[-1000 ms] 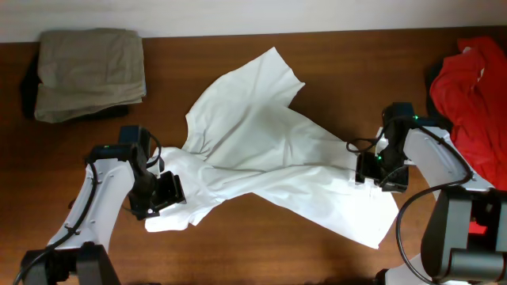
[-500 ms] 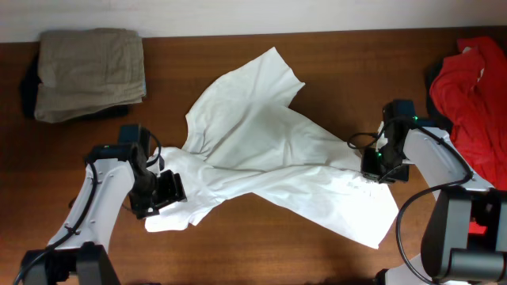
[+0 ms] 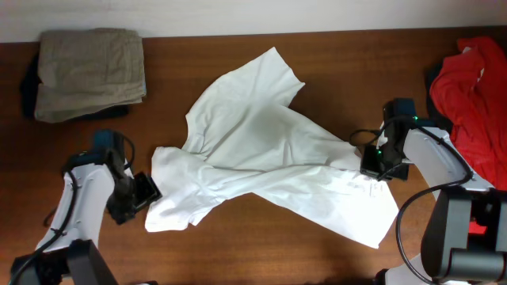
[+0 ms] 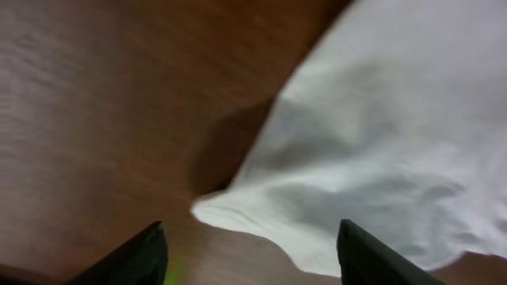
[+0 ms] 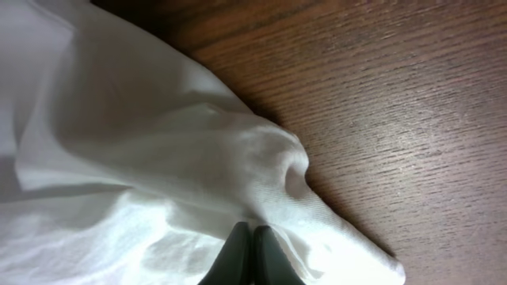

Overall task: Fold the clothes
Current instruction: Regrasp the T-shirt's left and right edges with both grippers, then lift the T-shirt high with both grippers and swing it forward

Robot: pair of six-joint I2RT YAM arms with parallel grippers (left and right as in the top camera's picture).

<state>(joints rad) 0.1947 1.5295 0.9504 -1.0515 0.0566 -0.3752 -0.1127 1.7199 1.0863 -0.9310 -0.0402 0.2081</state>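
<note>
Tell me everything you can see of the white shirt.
The white shirt is thin, plain, matte fabric. It lies unfolded and crumpled, spread diagonally across the middle of the brown table, with overlapping layers and soft wrinkles. One pointed part reaches toward the far edge, and a broad part lies front right. The right gripper is shut, pinching its right edge. The left gripper stands open beside its left corner, not gripping it.

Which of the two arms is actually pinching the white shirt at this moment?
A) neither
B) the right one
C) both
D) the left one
B: the right gripper has its fingers closed together on a fold of the white shirt, while the left gripper stands open with the shirt's corner lying loose in front of it.
</note>
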